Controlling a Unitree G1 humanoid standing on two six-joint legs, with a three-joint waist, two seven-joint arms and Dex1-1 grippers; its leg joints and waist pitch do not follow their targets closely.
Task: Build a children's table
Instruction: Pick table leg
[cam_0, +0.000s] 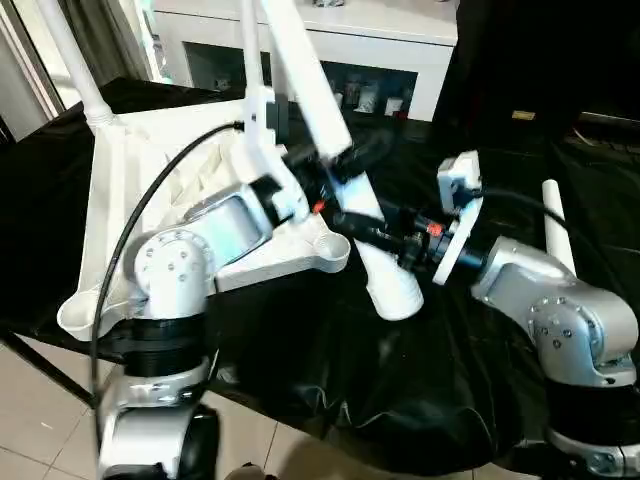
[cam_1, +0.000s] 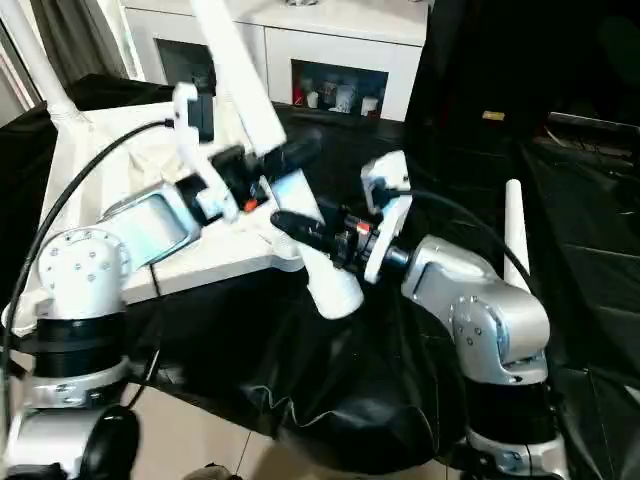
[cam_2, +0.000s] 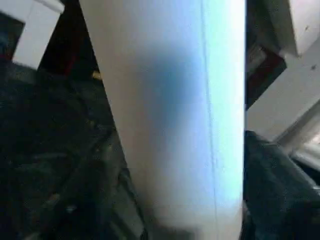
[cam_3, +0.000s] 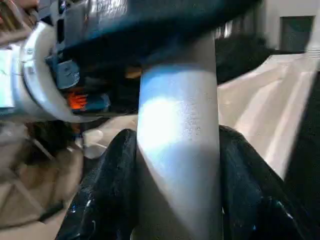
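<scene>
White leg (cam_0: 330, 150) slants over upturned top (cam_0: 130, 190) on table (cam_0: 300, 370) | right pincer (cam_1: 305, 228) grips its thick end; left pincer (cam_0: 340, 165) astride, grip uncertain | step: leg fitting | next: steer end into corner socket (cam_0: 325, 250)

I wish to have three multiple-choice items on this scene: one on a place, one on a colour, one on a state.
1. Where does the loose leg lie?
A. on the cloth, beyond the right arm
B. on the floor
C. on the cabinet

2. What colour is the cloth?
A. red
B. white
C. black

3. How is the right gripper?
A. open, empty
B. shut on the tilted leg
C. shut on a cable

Key:
1 A: the loose leg rests on the cloth.
2 C: the cloth is black.
3 B: the right gripper has a finger on each side of the tilted leg.
</scene>
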